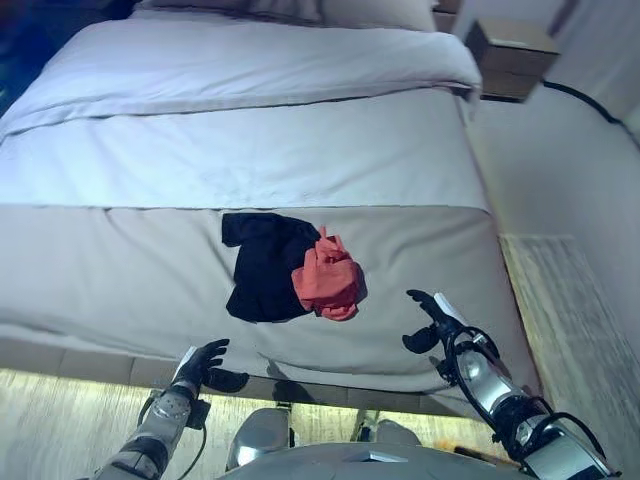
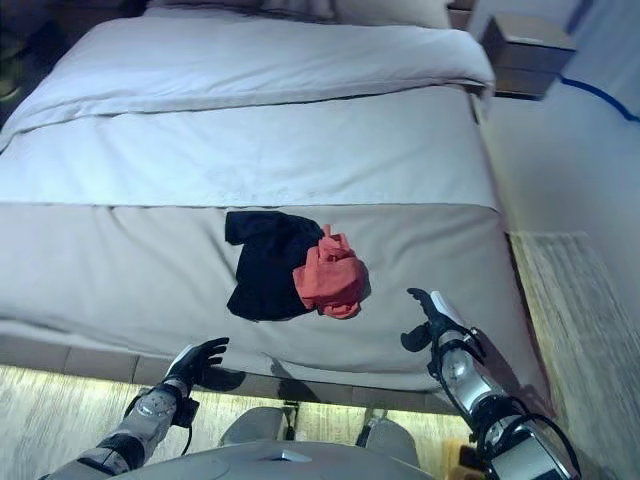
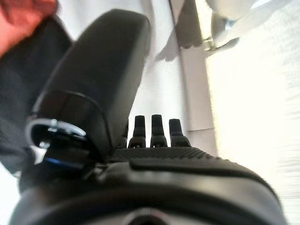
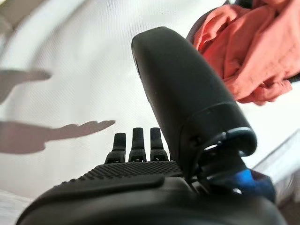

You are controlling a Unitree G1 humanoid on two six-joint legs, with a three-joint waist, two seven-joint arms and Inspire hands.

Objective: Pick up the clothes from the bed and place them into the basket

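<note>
A black garment (image 1: pixel 262 265) lies near the foot of the grey bed (image 1: pixel 120 270), with a crumpled red-orange garment (image 1: pixel 326 277) resting on its right edge. My left hand (image 1: pixel 205 366) hovers open at the bed's front edge, below and left of the clothes. Over the bed's front right part my right hand (image 1: pixel 432 318) is open too, a short way right of the red-orange garment (image 4: pixel 253 51). Neither hand touches any cloth. No basket shows in any view.
A white duvet (image 1: pixel 250 60) covers the far half of the bed. A wooden nightstand (image 1: pixel 512 58) stands at the far right. A pale rug or floor strip (image 1: pixel 570 320) runs along the bed's right side, and light wooden floor (image 1: pixel 60 420) lies at its foot.
</note>
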